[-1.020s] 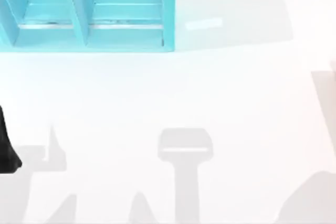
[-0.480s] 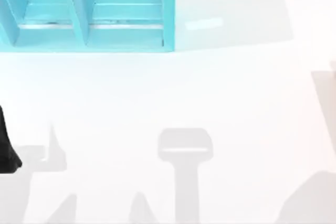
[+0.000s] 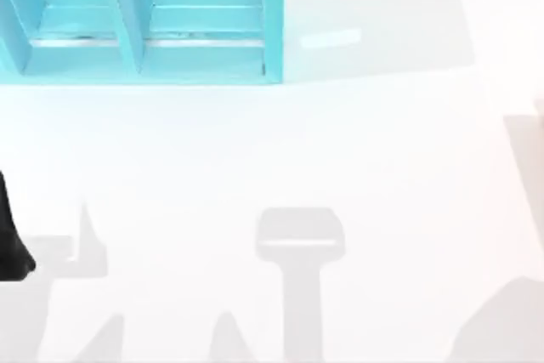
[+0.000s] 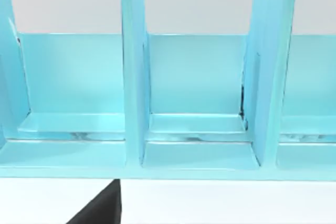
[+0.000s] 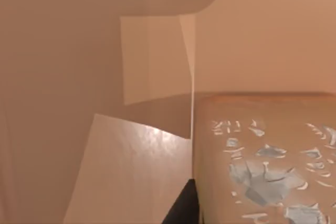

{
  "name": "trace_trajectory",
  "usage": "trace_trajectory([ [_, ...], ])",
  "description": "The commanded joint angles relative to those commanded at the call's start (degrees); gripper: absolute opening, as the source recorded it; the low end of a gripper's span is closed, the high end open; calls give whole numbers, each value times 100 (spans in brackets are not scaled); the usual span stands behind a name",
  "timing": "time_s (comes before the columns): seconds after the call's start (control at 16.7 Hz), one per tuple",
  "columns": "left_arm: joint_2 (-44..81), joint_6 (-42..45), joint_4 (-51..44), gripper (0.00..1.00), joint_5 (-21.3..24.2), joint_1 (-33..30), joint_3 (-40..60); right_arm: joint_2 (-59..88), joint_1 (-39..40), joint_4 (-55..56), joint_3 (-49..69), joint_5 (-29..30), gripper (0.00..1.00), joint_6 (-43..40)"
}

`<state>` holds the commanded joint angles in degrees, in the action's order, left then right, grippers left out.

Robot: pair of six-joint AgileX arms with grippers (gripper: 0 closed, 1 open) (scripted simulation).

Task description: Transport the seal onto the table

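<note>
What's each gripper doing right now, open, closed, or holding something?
Left gripper: at the table's left edge, state cannot be told.
Right gripper: close against the seal, grip cannot be told.

A black bit of the left arm pokes in at the left edge of the top view, low over the worktop. In the left wrist view, a dark finger sticks up from the bottom edge. In the right wrist view, a small dark finger tip shows at the bottom.
</note>
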<state>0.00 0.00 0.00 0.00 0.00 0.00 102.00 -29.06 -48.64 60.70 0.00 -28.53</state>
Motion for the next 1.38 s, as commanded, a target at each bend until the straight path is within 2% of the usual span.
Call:
trace_trajectory([
  [0.3,0,0,0,100,0,0,0,-17,131,-151,155,40,0,208],
  [0.54,0,0,0,100,0,0,0,-118,733,-929,916,158,0,1197],
  [0.9,0,0,0,100,0,0,0,-684,2091,-2480,1814,161,0,2588],
  [1.14,0,0,0,100,0,0,0,-1210,2746,-3184,1990,59,0,2888],
  [1.38,0,0,0,100,0,0,0,-1386,2917,-3379,2004,10,0,2902],
])
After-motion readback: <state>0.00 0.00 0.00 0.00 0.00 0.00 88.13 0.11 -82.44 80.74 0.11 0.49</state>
